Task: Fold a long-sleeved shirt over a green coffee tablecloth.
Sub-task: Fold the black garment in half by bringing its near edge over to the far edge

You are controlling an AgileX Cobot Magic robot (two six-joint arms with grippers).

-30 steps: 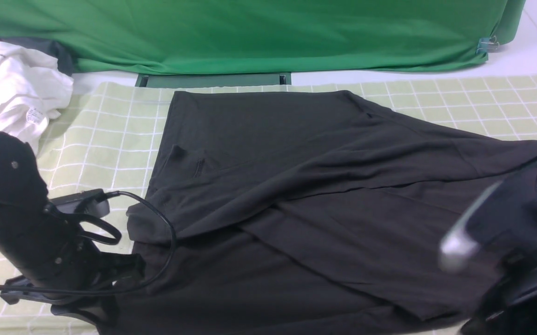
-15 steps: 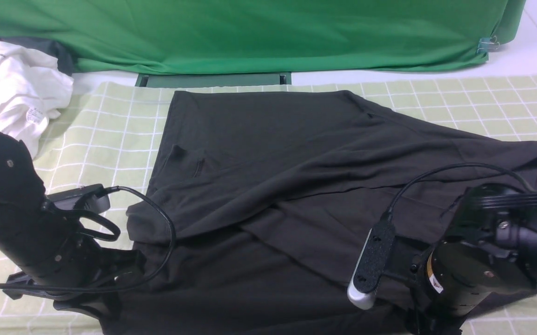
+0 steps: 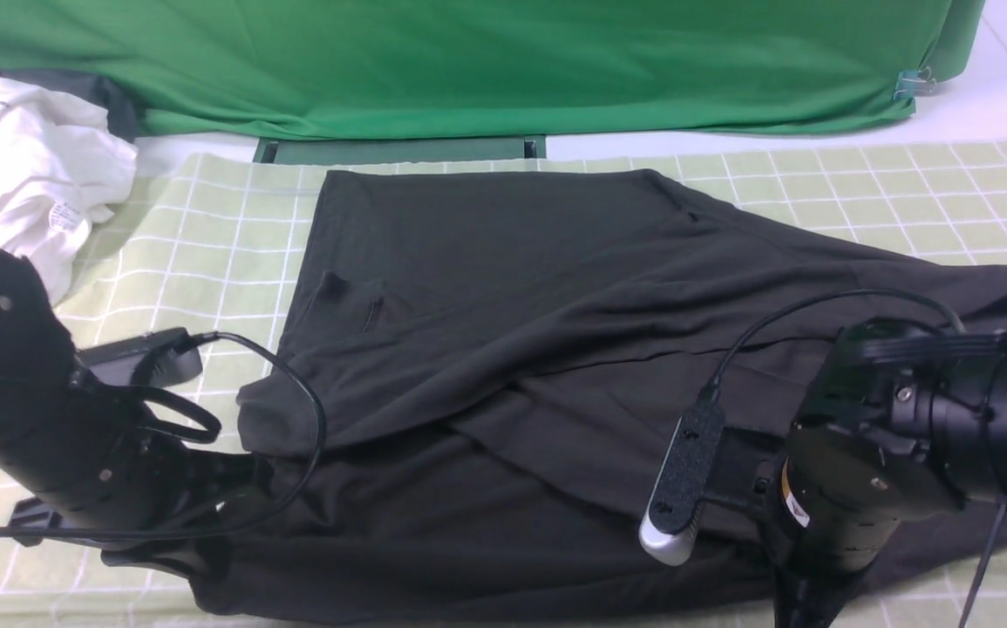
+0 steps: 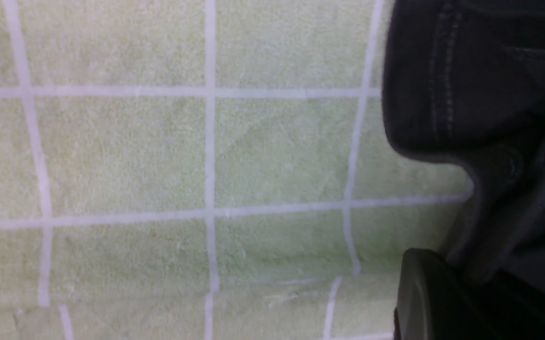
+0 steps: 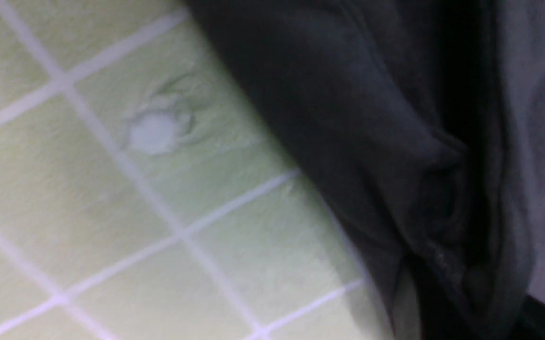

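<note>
The long-sleeved shirt [image 3: 503, 349], black and creased, lies spread across the green coffee tablecloth [image 3: 207, 253], a pale yellow-green cloth with a white grid. My left gripper [image 3: 207, 558] sits at the shirt's near left corner, shut on its hem. In the left wrist view the stitched hem [image 4: 465, 85] runs down to a dark finger [image 4: 423, 293] over the tablecloth [image 4: 126, 151]. My right gripper [image 3: 804, 602] is low at the shirt's near right edge. The right wrist view shows bunched black fabric [image 5: 432, 198] pinched beside a dark finger [image 5: 402, 302], with the tablecloth [image 5: 88, 198] next to it.
A crumpled white garment [image 3: 23, 174] lies at the far left. A deep-green sheet [image 3: 468, 61] hangs across the back, held by a metal clip [image 3: 913, 83]. Black cables loop off both wrists over the shirt.
My right arm swung in from the right edge and down to the shirt's near hem, and its jaws closed on fabric. My left arm rose slightly, still holding the corner.
</note>
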